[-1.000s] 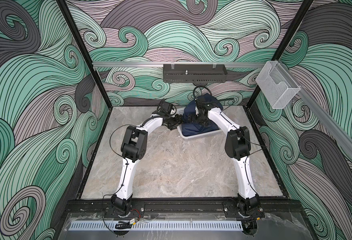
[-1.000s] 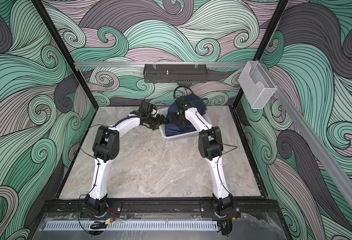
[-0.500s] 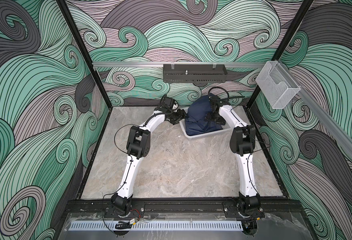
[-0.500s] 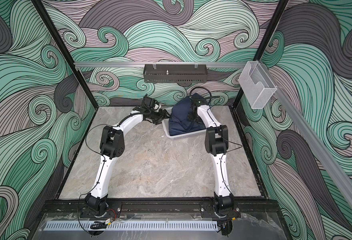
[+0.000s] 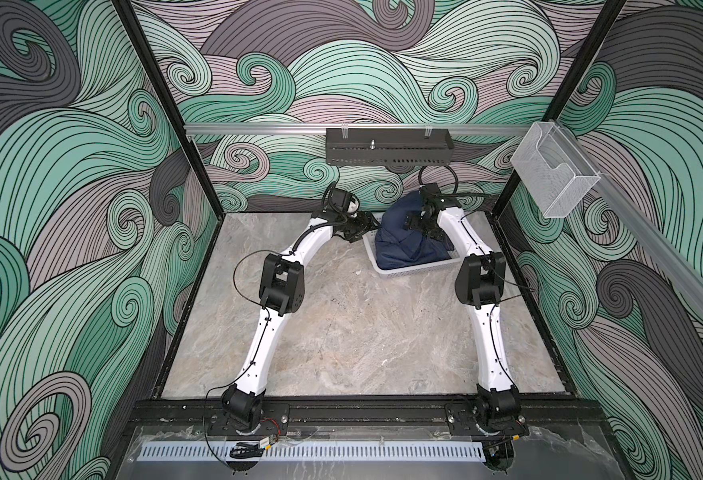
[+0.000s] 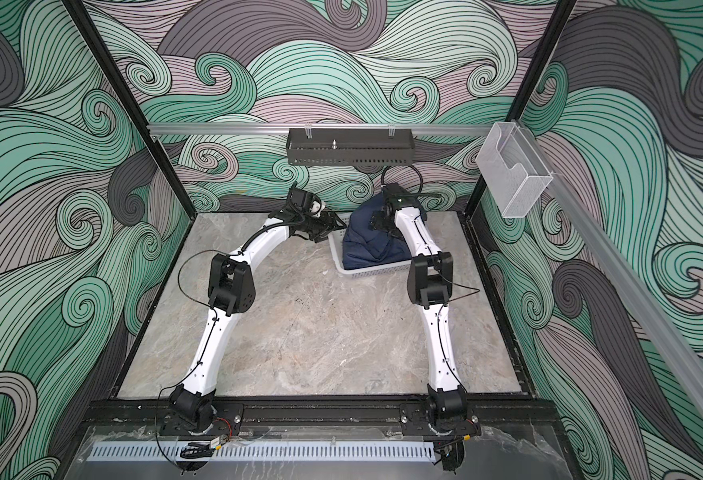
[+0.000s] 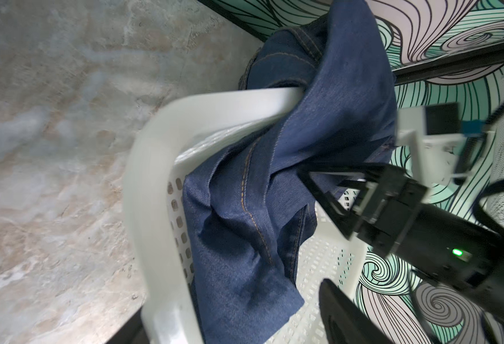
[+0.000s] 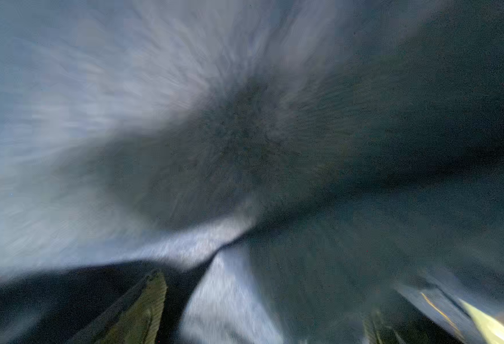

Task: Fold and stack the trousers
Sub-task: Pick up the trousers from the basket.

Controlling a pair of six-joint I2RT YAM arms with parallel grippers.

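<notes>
The marble-patterned table [image 5: 341, 332] is seen largely bare across its middle and near side, presumably kept free so that folding can be done there. A white perforated plastic basket [image 5: 408, 272] is set at its far side, a little right of centre, close to the back wall. The dark blue denim jeans [image 5: 399, 245] are heaped inside it in a crumpled mound that rises above the rim. In the left wrist view one part is draped outward over that rim, so nothing is judged to be laid out or folded yet. The right gripper [image 7: 307, 183] is reached into the heap with its jaws spread wide; the tips are set against the cloth and no fold is seen pinched between them, which is read as the set-up for a grab to lift the jeans out. The left gripper [image 5: 361, 226] is held at the basket's left rim, jaws apart on either side of it, probably to steady the basket or take a second hold. Only blurred cloth is given by the right wrist view. Tan stitching [image 7: 242, 184] is seen along the seams.
</notes>
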